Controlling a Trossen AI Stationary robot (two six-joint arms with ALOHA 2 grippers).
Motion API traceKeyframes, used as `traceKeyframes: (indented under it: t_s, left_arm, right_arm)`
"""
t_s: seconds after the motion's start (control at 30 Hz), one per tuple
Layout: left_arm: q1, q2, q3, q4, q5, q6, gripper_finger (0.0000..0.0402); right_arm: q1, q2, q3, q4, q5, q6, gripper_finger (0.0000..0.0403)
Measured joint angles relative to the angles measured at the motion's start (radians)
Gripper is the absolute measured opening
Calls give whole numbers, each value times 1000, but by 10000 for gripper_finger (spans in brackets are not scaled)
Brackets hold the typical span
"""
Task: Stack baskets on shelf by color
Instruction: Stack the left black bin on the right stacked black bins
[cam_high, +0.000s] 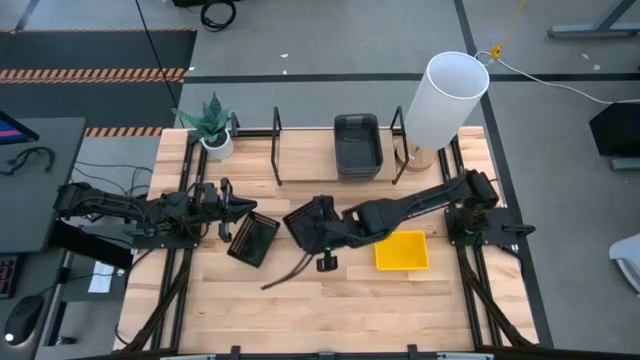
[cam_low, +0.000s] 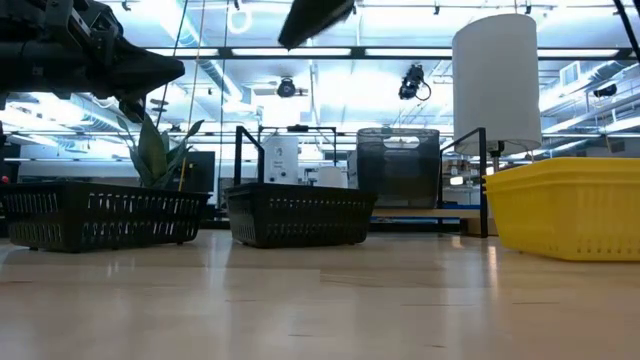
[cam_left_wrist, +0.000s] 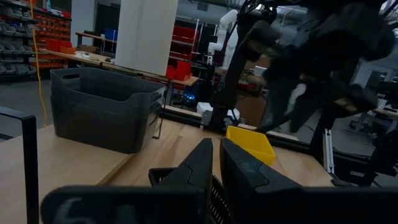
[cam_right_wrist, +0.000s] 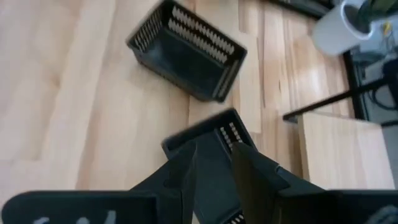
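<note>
- Black slatted basket (cam_high: 309, 222) sits mid-table under the right gripper (cam_high: 322, 232), whose fingers are well above it, not touching it.
- Second black basket (cam_high: 253, 239) lies just beside the left gripper (cam_high: 238, 212); its fingers (cam_left_wrist: 198, 169) are nearly closed, holding nothing visible.
- Yellow basket (cam_high: 401, 250) rests on the table near the right arm, not yet shelved.
- Grey baskets (cam_high: 357, 144) stand nested on the shelf (cam_high: 310, 150), apparently starting one colour stack.
- Plant (cam_high: 212, 125) and white lamp (cam_high: 444, 100) stand at the shelf ends, leaving the middle for stacking.
</note>
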Motion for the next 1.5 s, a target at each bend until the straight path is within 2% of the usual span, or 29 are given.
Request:
traceKeyframes:
  t_s: [0.1,0.27,0.33,0.47,0.63,0.73,0.9,1.03,1.27,1.5]
  left_arm:
    - [0,0,0,1,0,-25,34]
    - [0,0,0,5,0,-142,30]
    - [0,0,0,20,0,-180,31]
    - [0,-1,0,40,0,-234,36]
    - [1,-1,11,46,7,-322,31]
    - [2,0,114,-126,90,-321,20]
    - [-16,45,347,-661,151,-269,9]
    - [-72,103,460,-893,187,-236,20]
    - [-196,226,558,-1102,140,-251,43]
    - [-317,411,608,-1139,124,-312,42]
  right_arm:
    - [37,-31,-43,32,12,5,105]
    - [86,-113,-172,144,113,-4,105]
    - [91,-166,-228,217,104,-12,105]
    - [84,-262,-377,445,32,-58,105]
    - [68,-366,-593,779,21,-142,105]
    - [63,-414,-707,886,22,-133,105]
    - [80,-494,-853,1020,26,-57,105]
    - [103,-534,-936,1075,28,2,105]
    - [125,-554,-998,1124,29,16,105]
    - [125,-552,-1000,1119,31,37,105]
